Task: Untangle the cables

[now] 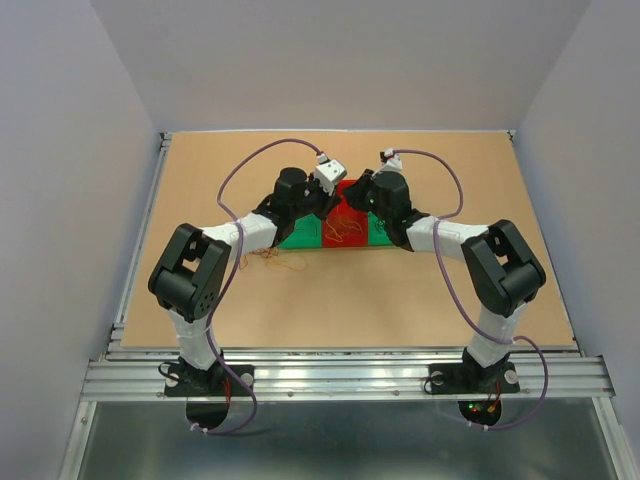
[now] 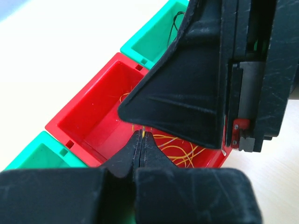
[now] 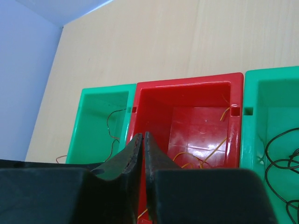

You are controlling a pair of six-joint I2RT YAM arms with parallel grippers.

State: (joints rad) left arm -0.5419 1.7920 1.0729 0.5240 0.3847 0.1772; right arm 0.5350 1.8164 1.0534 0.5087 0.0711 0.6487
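Note:
The cables are hair-thin strands. Yellow ones (image 2: pixel 180 150) lie curled in the red bin (image 2: pixel 91 114), which the right wrist view shows too (image 3: pixel 205 156). Black strands (image 3: pixel 280 149) lie in one green bin (image 3: pixel 273 77), and a dark reddish strand (image 3: pixel 111 127) in the other green bin (image 3: pixel 96 126). More orange strands (image 1: pixel 280 262) lie loose on the table. My left gripper (image 2: pixel 141 135) is shut on a yellow strand just above the red bin. My right gripper (image 3: pixel 142 136) hangs over the red bin's far part, its jaws together but for a slit. Whether a strand is between them is hidden.
The three bins stand side by side in the middle of the wooden table (image 1: pixel 420 300), with the red bin (image 1: pixel 345 228) between the green ones. The right arm's black finger (image 2: pixel 187 93) fills much of the left wrist view, close to my left fingertips.

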